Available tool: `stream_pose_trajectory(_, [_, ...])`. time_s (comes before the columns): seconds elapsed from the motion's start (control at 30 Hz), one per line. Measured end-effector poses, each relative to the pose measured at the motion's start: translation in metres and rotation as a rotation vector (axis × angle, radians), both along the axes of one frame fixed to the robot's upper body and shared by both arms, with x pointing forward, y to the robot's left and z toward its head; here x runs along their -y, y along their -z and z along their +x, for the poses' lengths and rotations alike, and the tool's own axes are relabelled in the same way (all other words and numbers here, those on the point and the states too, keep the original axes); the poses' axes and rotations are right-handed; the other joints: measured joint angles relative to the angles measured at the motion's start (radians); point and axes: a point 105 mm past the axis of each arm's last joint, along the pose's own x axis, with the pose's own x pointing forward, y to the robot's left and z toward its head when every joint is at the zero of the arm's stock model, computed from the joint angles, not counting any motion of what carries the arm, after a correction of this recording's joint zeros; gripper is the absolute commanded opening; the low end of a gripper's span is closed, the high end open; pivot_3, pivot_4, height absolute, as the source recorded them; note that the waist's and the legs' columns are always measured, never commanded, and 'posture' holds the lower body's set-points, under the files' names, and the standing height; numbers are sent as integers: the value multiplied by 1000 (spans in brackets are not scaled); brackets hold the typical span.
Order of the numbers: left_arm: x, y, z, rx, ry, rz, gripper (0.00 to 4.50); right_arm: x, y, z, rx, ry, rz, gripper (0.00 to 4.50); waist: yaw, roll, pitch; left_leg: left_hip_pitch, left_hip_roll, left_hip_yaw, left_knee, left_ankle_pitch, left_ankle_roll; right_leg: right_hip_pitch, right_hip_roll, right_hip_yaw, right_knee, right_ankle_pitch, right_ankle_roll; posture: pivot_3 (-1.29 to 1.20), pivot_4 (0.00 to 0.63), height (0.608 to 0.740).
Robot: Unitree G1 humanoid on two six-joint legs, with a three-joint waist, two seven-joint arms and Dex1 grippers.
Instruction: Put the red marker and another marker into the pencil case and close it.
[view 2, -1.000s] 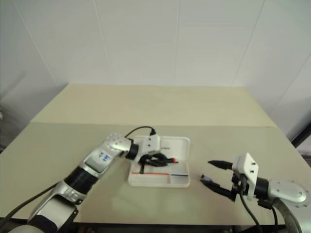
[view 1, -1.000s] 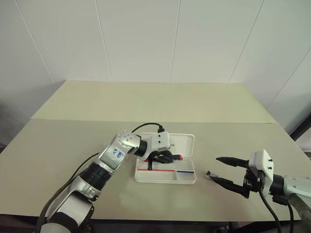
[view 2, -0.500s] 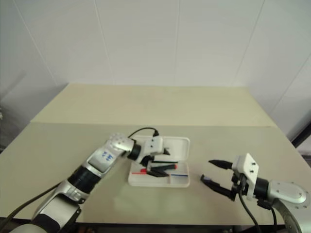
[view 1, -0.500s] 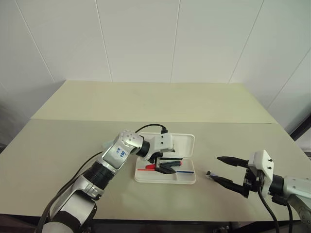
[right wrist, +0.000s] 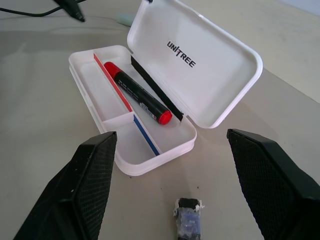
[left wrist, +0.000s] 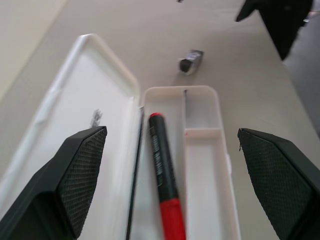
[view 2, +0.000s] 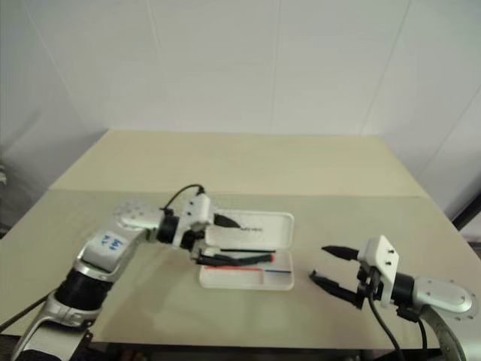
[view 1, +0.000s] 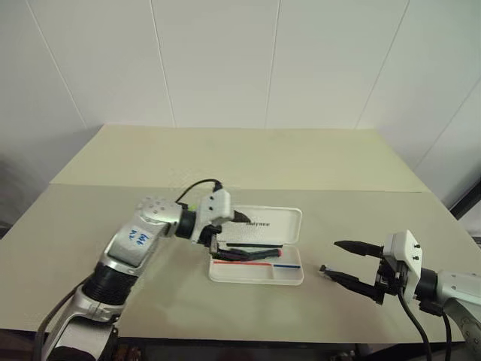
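Red marker (right wrist: 138,93) lies in the open pencil case (right wrist: 210,90), both my pincers wide and empty; green marker (right wrist: 124,19): light, slick, rigid, so pinch mid-barrel.

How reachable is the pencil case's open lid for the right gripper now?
Probably reachable: the right gripper is open and faces the lid of the pencil case, with only a small dark stub lying between.

One pencil case (right wrist: 150,145), white, lid open. One red marker (right wrist: 138,93) lying in it. One small dark stub (right wrist: 188,222) on the worktop (view 1: 225,158) beside the case. One pale green item (right wrist: 125,19) left of the lid, partly hidden. Two grippers: left gripper (view 1: 229,233), right gripper (view 1: 344,261), both spread
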Motion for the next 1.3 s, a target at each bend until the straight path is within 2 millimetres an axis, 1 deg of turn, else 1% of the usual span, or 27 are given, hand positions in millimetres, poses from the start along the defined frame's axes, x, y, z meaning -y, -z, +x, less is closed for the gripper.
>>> stream_pose_trajectory(0.1, [-25, -4, 13, 25, -119, -1, 4471, 0, 1, 0, -10, -3, 0, 4500, -1, 0, 0, 0, 0, 0, 0, 0, 0, 0, 0, 0, 1, 0, 0, 0, 150, 740])
stream_pose_trajectory(0.17, [-51, -2, 27, 54, -226, 28, 4471, 1, 1, 1, -14, -6, 0, 4500, -3, 0, 0, 1, 0, 0, -1, 0, 0, 0, 0, 0, 1, 0, 0, 0, 150, 740])
stream_pose_trajectory(0.23, [-75, 4, 39, 63, -310, 62, 4471, 2, 0, 3, -11, -8, 2, 4500, -5, 0, 0, 1, 0, 1, -1, 0, 0, 0, 0, 0, 1, 0, -1, 0, 150, 740])
stream_pose_trajectory(0.43, [-130, 20, 80, 59, -562, 133, 4471, -1, -8, 10, 11, -31, 4, 4500, 3, 0, 0, 0, 0, 0, -1, 0, 0, 0, 0, -1, 1, 0, 0, 0, 150, 740])
stream_pose_trajectory(0.5, [-147, 34, 89, 38, -626, 180, 4471, -2, -5, 10, -1, -35, 2, 4500, 2, 0, 0, 0, -1, 0, -1, 0, 0, 0, 0, -1, 0, 0, 0, 0, 150, 740])
stream_pose_trajectory(0.53, [-152, 41, 91, 21, -643, 188, 4471, -2, -4, 10, -4, -35, 2, 4500, 1, 0, 0, 0, -1, 0, -2, 0, 0, 0, 0, -1, 0, 0, 0, 0, 150, 740])
stream_pose_trajectory(0.6, [-152, 53, 94, -7, -647, 197, 4471, -2, -3, 10, -4, -34, -1, 4500, 2, 0, 0, -1, -1, -1, -2, -1, 0, -1, 0, -1, 0, -1, 1, 0, 150, 740])
stream_pose_trajectory(0.8, [-144, 55, 102, -39, -623, 171, 4471, -2, -1, 9, -12, -32, -2, 4500, 4, 0, 0, -1, -1, -1, -1, -1, 0, -1, 0, -1, 2, -1, 1, 0, 150, 740])
stream_pose_trajectory(1.0, [-137, 59, 100, -108, -579, 151, 4471, -1, 4, 6, -29, -24, -3, 4500, 1, 0, 0, -1, -1, -1, 0, 0, 0, -1, 0, -1, 3, -1, 1, 0, 150, 740])
stream_pose_trajectory(1.2, [-135, 63, 99, -142, -565, 153, 4471, -1, 5, 6, -32, -20, -3, 4500, 1, 0, 0, -1, -1, -1, 0, 0, 0, -1, 0, -1, 3, -1, 1, 0, 150, 740])
stream_pose_trajectory(1.3, [-133, 64, 97, -156, -545, 156, 3860, -1, 5, 6, -31, -18, -3, 4500, 1, 0, 0, -1, -1, -1, 0, -1, 0, -1, 0, -1, 3, -1, 1, 0, 150, 740])
